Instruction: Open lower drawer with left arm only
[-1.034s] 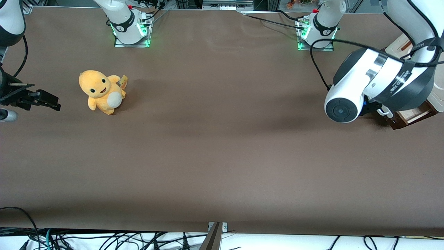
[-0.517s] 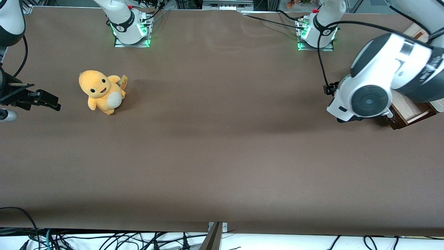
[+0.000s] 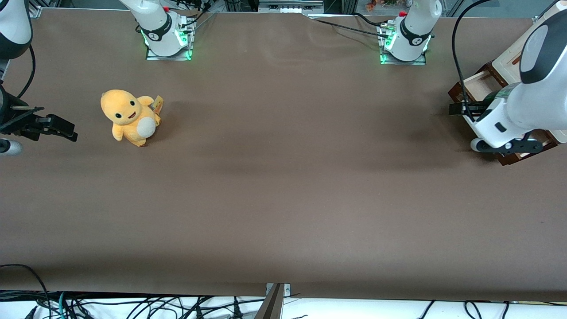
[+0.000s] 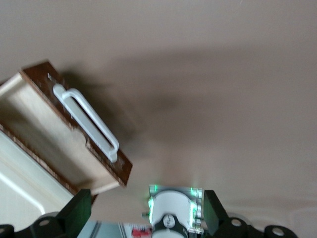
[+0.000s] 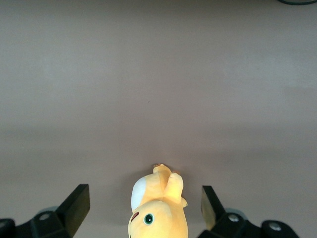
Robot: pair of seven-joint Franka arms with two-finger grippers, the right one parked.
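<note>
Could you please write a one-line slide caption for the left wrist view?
Open gripper of the left arm hangs clear above the table, apart from the pulled-out lower drawer and its white bar handle.

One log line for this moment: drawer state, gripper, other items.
lower drawer: pulled out, floor visible | handle: free | gripper: open, holding nothing, apart from the handle | plush toy: toward parked arm's end

a wide brown table [image 3: 283,186]; tangled cables [image 3: 133,305] lie along its near edge.
</note>
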